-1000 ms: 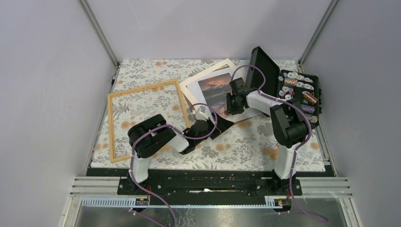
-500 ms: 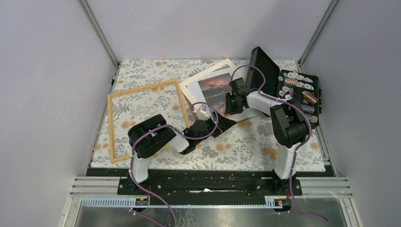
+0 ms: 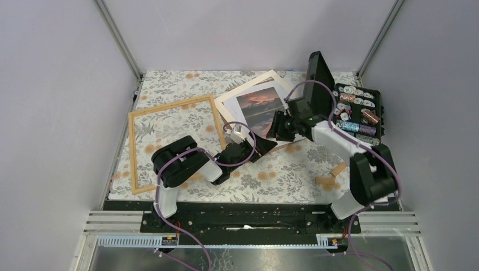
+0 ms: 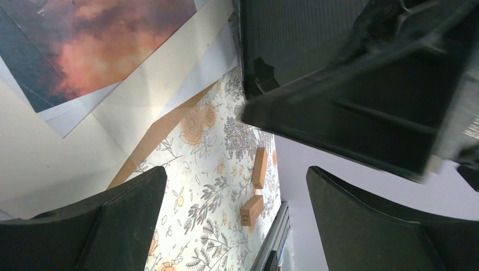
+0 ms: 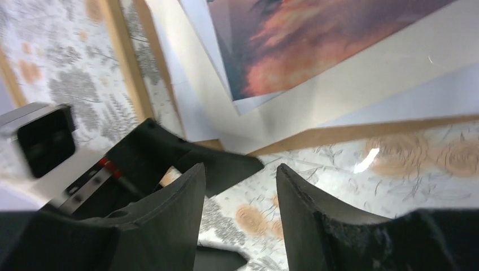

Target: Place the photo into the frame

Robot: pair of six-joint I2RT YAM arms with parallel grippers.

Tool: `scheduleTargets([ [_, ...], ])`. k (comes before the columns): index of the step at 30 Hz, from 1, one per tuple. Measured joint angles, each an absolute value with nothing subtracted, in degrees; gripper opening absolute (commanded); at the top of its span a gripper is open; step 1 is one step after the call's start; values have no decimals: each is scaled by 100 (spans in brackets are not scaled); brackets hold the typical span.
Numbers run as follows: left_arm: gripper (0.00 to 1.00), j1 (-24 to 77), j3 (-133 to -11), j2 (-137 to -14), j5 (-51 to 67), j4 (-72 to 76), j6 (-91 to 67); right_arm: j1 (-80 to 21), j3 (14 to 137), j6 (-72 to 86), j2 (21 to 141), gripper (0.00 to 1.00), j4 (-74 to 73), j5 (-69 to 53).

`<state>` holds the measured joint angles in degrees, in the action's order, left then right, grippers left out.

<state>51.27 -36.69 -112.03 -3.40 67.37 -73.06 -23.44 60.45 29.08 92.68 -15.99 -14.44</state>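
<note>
While the photo (image 3: 260, 107) lies flat on a cream mat (image 3: 264, 78) just right of the frame (image 3: 169, 106), outside its moulding, we see both arms reaching low over the counter (image 3: 294, 169) towards that pile. The left pincer (image 3: 270, 146), right of the frame's near corner, is released, its fingers spread wide with nothing between them. The right pincer (image 3: 281, 129), farther right of the frame at the photo's near edge, is parted too, gripping nothing
</note>
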Motion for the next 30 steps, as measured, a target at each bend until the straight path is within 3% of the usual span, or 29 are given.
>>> scheduleTargets([
  [6,99,5046,-3583,-11144,-185,6626,-7253,-2283,5096,3721,7992,55,-1227,-1817],
  [12,99,5048,-3514,-10304,-73,5050,-6519,-2180,4313,4097,7828,59,-563,-2211],
  [15,98,5068,-3732,-10051,143,4386,-6045,-2137,3817,4263,7284,51,-329,-2073],
  [19,92,5098,-4442,-10044,316,3341,-5496,-1721,3245,4552,6759,45,34,-2027],
  [22,78,5035,-4976,-10055,196,2689,-5262,-1240,2803,4777,6792,45,327,-2139],
  [30,71,4543,-5806,-10527,215,2069,-5076,-956,2368,5065,7393,46,565,-2362],
])
